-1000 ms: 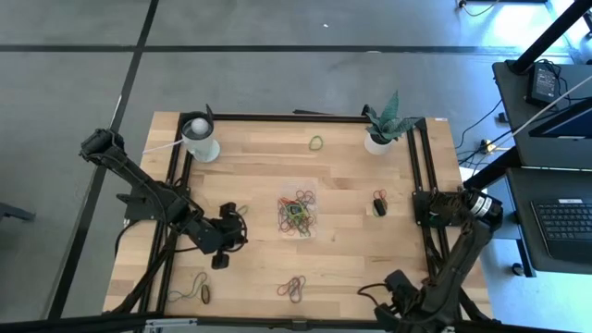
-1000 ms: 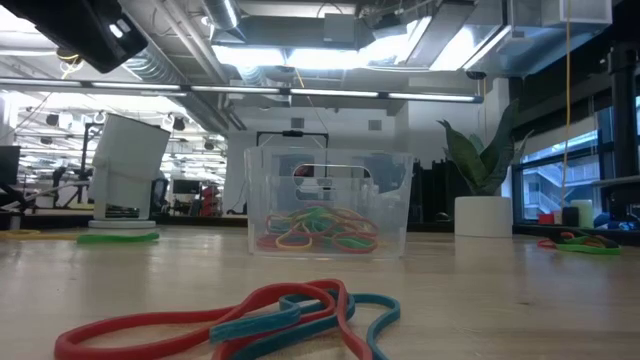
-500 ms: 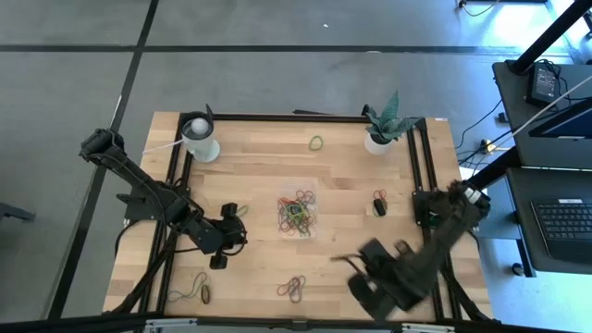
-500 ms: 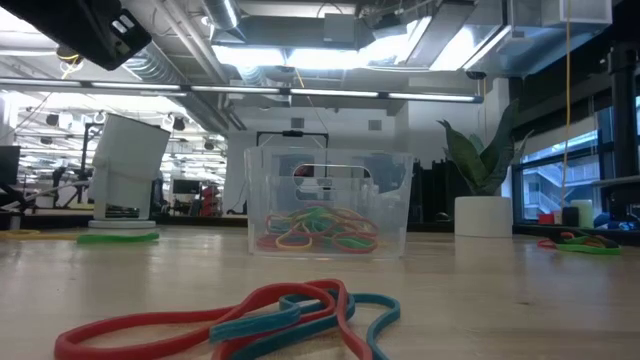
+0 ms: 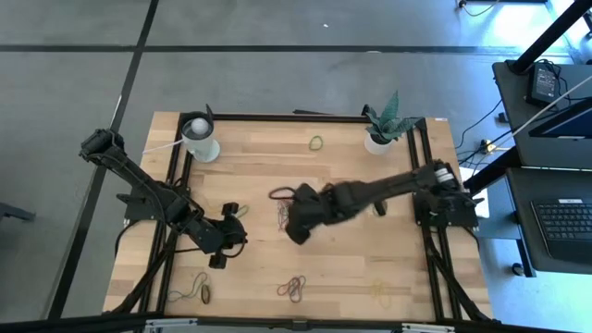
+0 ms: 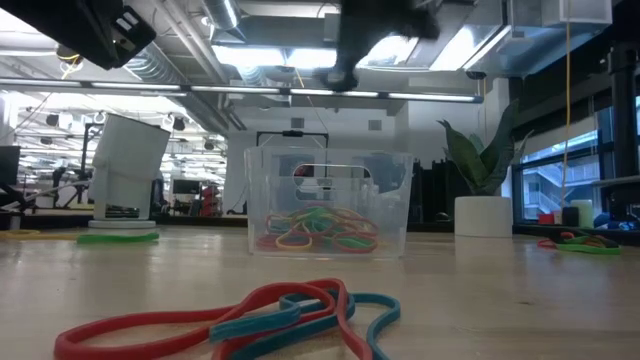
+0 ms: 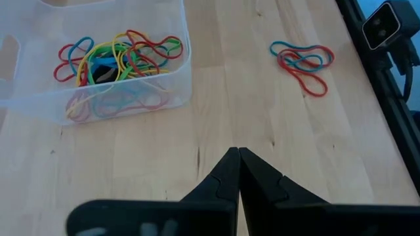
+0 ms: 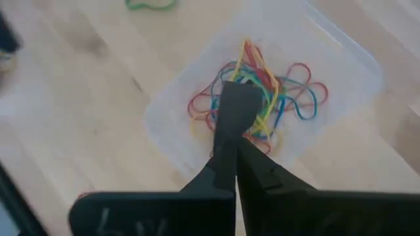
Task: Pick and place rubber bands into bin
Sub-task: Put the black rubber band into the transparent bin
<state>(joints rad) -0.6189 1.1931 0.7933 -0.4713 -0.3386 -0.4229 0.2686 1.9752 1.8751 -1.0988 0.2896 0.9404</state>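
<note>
The clear bin [image 8: 328, 78] stands mid-table with several coloured rubber bands [image 8: 289, 98] lying in it. My right gripper [image 8: 234, 141] hangs above it [image 5: 298, 215], shut on a dark rubber band [image 5: 281, 194]. My left gripper [image 7: 237, 154] is shut on nothing above bare wood, left of the bin [image 7: 98, 85]. In the low view the bin [image 6: 328, 205] shows with the right gripper [image 6: 375, 25] high over it. My right gripper pinches a dark rubber band between its two fingertips; a dark piece of it [image 8: 237, 105] sticks out past the tips. The fingers slant down from the table's right side. The band is lifted clear, above the bin. Blur hides which part of the loop is held.
Loose bands lie around: red and blue ones [image 5: 294, 289] near the front edge, a yellow one [image 5: 379, 294] front right, a green one [image 5: 316, 142] at the back, more [image 5: 202, 291] front left. A white cup [image 5: 201, 139] and a plant pot [image 5: 377, 141] stand at the back.
My right gripper has swung fast from the table's near right corner toward the middle, rising and rolling its wrist, and now stands over the bin with the dark band carried along. A yellow band now shows where it came from.
</note>
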